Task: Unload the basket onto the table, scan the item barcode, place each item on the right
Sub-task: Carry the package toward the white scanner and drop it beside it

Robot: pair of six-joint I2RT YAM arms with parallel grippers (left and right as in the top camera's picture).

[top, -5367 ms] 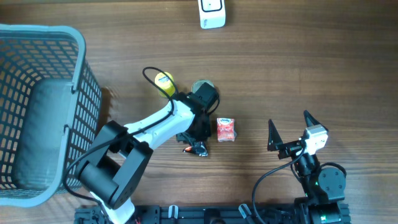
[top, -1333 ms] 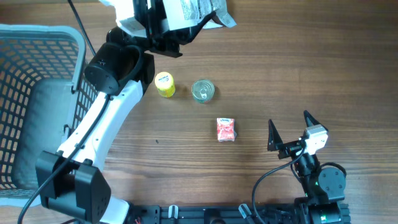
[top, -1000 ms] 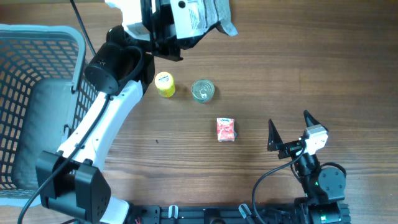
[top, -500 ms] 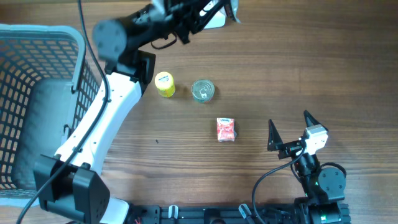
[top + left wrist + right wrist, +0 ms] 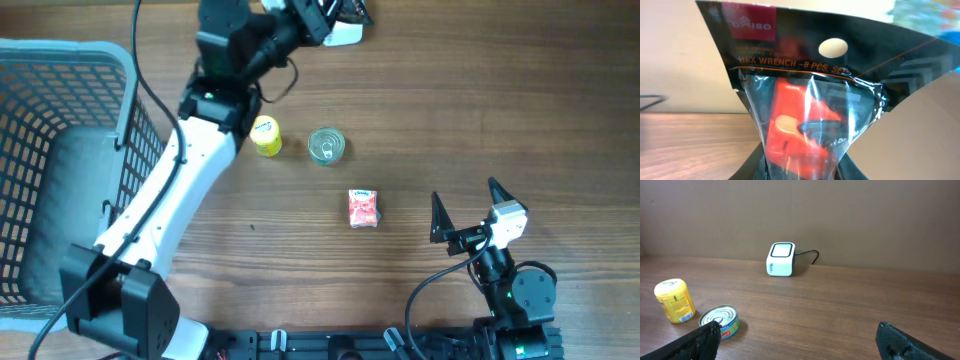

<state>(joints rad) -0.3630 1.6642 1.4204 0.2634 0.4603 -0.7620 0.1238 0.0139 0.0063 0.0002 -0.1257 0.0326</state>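
A second ago the hex wrench package [image 5: 805, 115] was turned flat toward the overhead camera, with its printed label in view. Now the left arm has carried it further to the far edge of the table, above the scanner [image 5: 781, 259], and from above almost only the wrist can be seen. I judge that the package is being presented to the scanner, but where its barcode faces I cannot tell.

The left arm is stretched long from its base, past the yellow can [image 5: 264, 135], with the wrist bent over the scanner. In the right wrist view nothing stands in front of the scanner, so the package probably hangs higher in the air. The left gripper [image 5: 801, 169] is closed narrowly on the lower part of the package (the orange holder shows through the clear plastic). The right gripper [image 5: 466, 205] rests near its base, jaws fully spread, holding nothing.
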